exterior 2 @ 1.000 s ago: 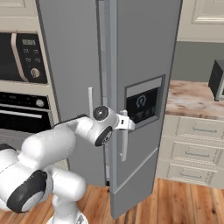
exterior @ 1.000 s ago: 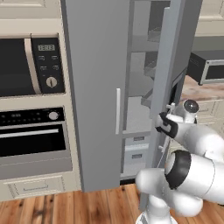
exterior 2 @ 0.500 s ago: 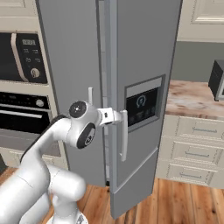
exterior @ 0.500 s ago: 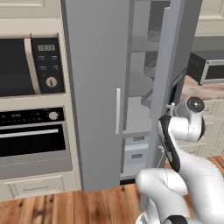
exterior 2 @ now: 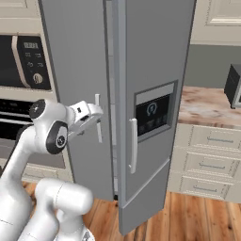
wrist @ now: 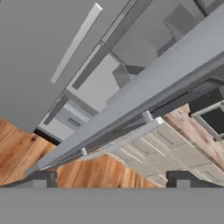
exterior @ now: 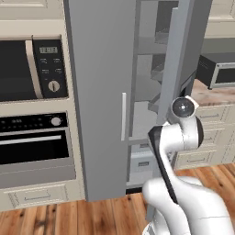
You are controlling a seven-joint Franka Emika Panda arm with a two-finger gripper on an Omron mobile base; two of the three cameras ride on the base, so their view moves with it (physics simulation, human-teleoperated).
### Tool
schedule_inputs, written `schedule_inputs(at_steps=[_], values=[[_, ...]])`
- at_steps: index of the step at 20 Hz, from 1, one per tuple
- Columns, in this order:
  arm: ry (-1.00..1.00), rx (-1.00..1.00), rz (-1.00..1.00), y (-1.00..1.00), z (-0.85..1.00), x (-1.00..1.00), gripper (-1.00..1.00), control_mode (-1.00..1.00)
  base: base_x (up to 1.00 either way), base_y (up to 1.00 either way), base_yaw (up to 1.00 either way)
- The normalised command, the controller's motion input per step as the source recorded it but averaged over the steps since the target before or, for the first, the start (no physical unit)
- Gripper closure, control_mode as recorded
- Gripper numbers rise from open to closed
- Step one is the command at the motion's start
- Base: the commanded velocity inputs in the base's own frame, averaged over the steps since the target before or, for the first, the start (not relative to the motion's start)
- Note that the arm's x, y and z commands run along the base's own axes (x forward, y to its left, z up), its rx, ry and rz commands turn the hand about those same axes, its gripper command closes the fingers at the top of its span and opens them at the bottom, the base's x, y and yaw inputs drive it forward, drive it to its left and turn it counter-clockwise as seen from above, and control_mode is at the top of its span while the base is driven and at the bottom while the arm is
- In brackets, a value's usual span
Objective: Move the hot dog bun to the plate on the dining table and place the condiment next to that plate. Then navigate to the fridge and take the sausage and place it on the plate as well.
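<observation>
Two fingertips spread wide, pincer [wrist: 109, 178] empty, just beside fridge [exterior 2: 155, 70] door edge.

tall grey fridge [exterior: 103, 92], right door ajar, grey shelves inside

A black and grey oven [exterior: 34, 142] with a microwave [exterior: 27, 69] stacked above it sits well to the left of the hand — a marbled counter [exterior 2: 209, 106] over cream drawers [exterior 2: 212, 162] lies off to its right, and wood plank floor [exterior: 50, 218] runs below it.
</observation>
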Motion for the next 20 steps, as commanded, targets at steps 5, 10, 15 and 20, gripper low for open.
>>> schedule_inputs(at_steps=[5, 10, 15, 20], values=[[0.14, -0.2, 0.02, 0.52, 0.81, 0.43, -1.0, -1.0, 0.0, 0.0, 0.0], [0.25, -0.21, -0.01, 0.24, 0.6, 0.96, -1.0, -1.0, 0.0, 0.0, 0.0], [0.17, -0.12, -0.01, -0.02, 0.03, 0.85, -1.0, -1.0, 0.0, 0.0, 0.0], [0.06, -0.08, 0.0, -0.22, -0.01, 0.8, -1.0, -1.0, 0.0, 0.0, 0.0]])
